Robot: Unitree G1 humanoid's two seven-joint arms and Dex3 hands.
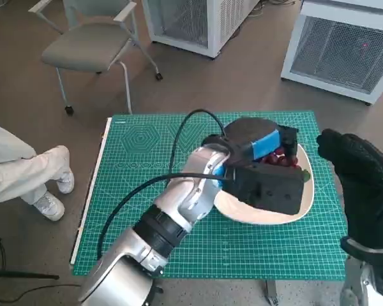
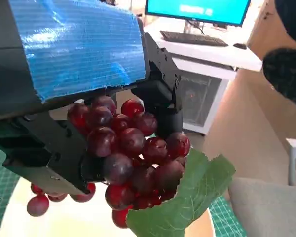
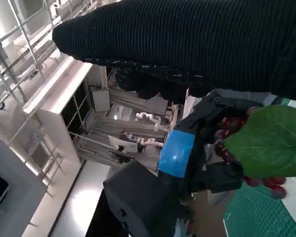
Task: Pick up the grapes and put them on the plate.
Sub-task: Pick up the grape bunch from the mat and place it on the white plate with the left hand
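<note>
My left hand holds a bunch of dark red grapes over the white plate at the right of the mat. In the left wrist view the grapes hang between the black fingers with a green leaf below them, just above the plate. The right wrist view shows the taped left hand, the grapes and the leaf. My gloved right hand hovers at the table's right edge, holding nothing; how its fingers lie is unclear.
A green cutting mat covers the small table. A grey chair stands beyond it at the far left, white cabinets at the far right. A person's leg and shoe are at the left.
</note>
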